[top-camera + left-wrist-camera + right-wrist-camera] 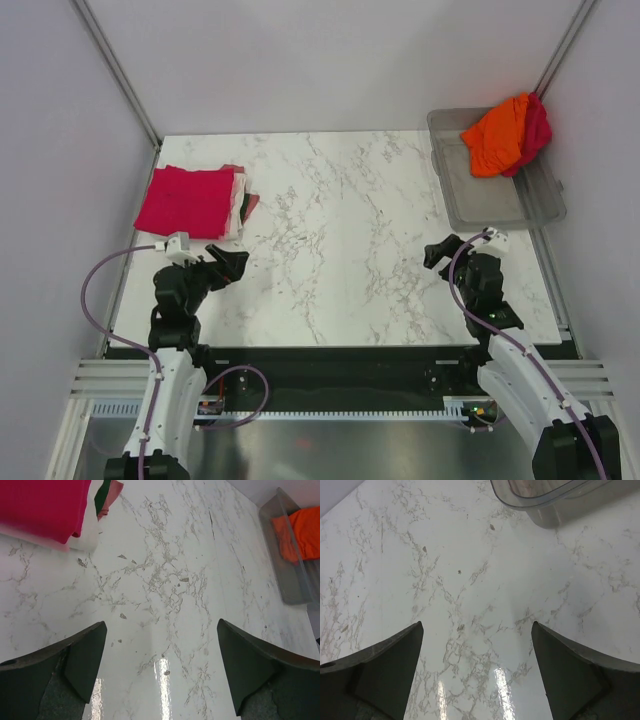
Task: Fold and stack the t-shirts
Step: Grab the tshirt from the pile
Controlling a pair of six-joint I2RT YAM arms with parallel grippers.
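A folded stack of t-shirts [190,200] lies at the table's far left, a crimson-magenta one on top with pale pink edges showing beneath; it also shows in the left wrist view [42,505]. A bright orange t-shirt [495,135] and a crimson one [537,130] hang crumpled over the far corner of the clear grey bin [495,195]. My left gripper [230,265] is open and empty just near of the stack. My right gripper [443,250] is open and empty near the bin's front left corner.
The bin stands at the table's far right; its corner shows in the right wrist view [545,500] and its side in the left wrist view [290,575]. White marble tabletop [340,230] lies between the arms. Grey walls enclose the table.
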